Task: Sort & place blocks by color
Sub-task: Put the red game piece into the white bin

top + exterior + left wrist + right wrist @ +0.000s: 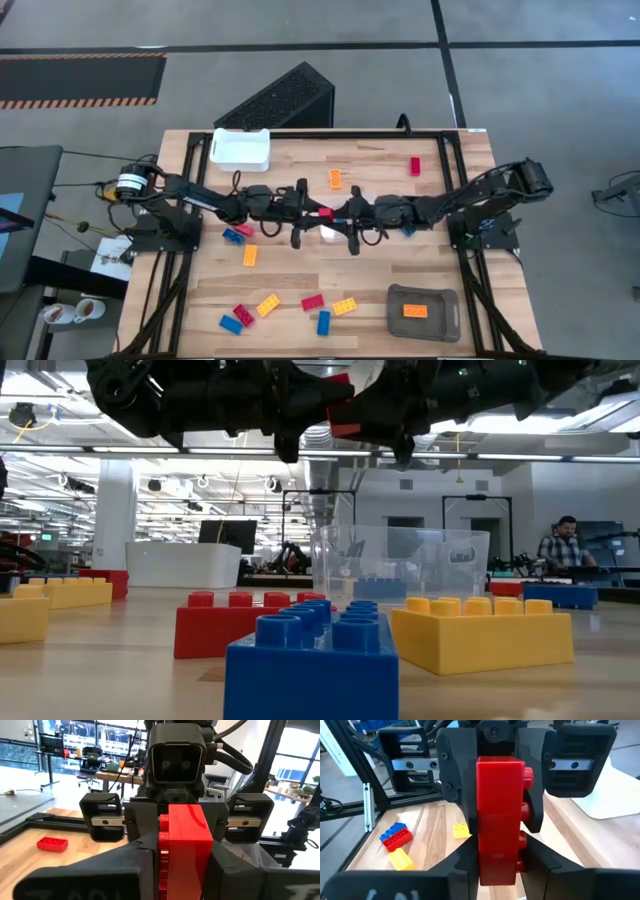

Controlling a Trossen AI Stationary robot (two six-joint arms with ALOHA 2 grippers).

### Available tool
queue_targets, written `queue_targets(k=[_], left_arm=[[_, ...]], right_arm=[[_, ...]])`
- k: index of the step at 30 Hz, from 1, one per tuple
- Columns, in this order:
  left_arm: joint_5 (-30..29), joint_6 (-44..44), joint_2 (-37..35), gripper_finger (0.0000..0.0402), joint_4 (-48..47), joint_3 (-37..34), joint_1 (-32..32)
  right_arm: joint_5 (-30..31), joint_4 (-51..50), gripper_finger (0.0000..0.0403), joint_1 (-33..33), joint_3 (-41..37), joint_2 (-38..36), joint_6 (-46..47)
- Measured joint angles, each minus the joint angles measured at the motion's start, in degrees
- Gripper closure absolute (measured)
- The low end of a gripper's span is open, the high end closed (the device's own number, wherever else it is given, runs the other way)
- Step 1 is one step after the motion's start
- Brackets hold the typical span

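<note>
The left tool (300,212) pinches one red block (324,212) mid-table; the right tool is opening to let go of it.

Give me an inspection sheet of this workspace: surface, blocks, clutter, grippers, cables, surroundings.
Surface: wooden table in a black frame.
Job's things: one red block held in the air between both grippers over the table's middle; one orange block in the grey tray; other red, blue and yellow blocks loose on the table; a clear container with a blue block in it and a white tray with no blocks seen in it.
Clutter: nothing seen.
Grippers: left gripper and right gripper meet at mid-table, the left shut on the red block, the right opening to let go of it.
Cables: wires at the left arm's base.
Surroundings: a person seated far behind; a black box beyond the table.
</note>
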Motion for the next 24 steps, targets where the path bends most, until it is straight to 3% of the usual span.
queue_targets(k=[7,11,17,24], left_arm=[[-3.02,2.03,-3.81,0.0343,-8.23,-0.03,1.3],[-9.99,5.27,-9.58,0.0343,-18.81,-0.05,3.28],[-24.56,12.11,-19.48,0.0343,-38.74,-0.42,11.43],[-12.23,6.41,-23.87,0.0343,-49.33,-0.6,34.0]], right_arm=[[-2.42,-8.04,0.0195,-0.2,-0.04,-1.59,3.06],[-3.02,-13.71,0.0158,-0.04,-0.07,-5.31,3.33],[-1.88,-21.23,0.0149,-0.13,-0.07,-10.54,5.4],[-1.87,-22.21,0.0154,0.31,-0.07,-11.22,6.14]])
